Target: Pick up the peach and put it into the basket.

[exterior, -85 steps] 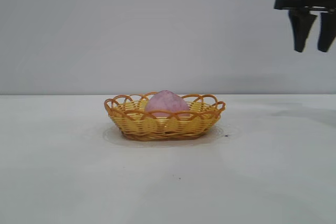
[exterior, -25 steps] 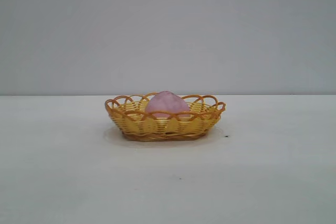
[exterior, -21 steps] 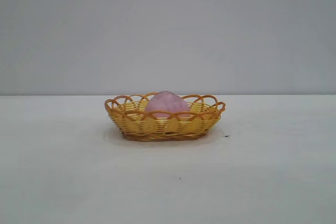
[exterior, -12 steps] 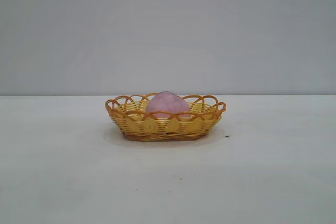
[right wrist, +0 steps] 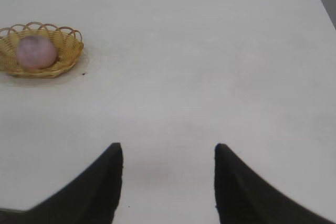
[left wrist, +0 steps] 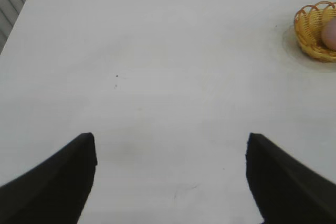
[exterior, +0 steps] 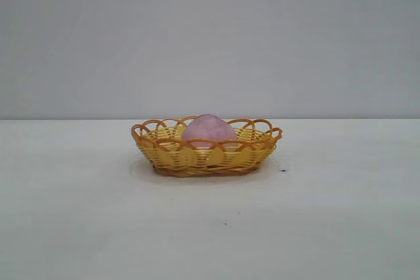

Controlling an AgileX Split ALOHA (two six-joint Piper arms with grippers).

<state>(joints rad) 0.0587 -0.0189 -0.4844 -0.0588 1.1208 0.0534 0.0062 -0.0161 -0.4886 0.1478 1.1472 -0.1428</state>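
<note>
Left end effector released, fingers spread wide over bare worktop, holding nothing, well apart from the basket. Right end effector likewise released and empty, also well clear of the basket. Neither shows in the exterior view. Peach sits inside the basket, its top rising above the scalloped rim. Basket rests on the worktop near its middle.
</note>
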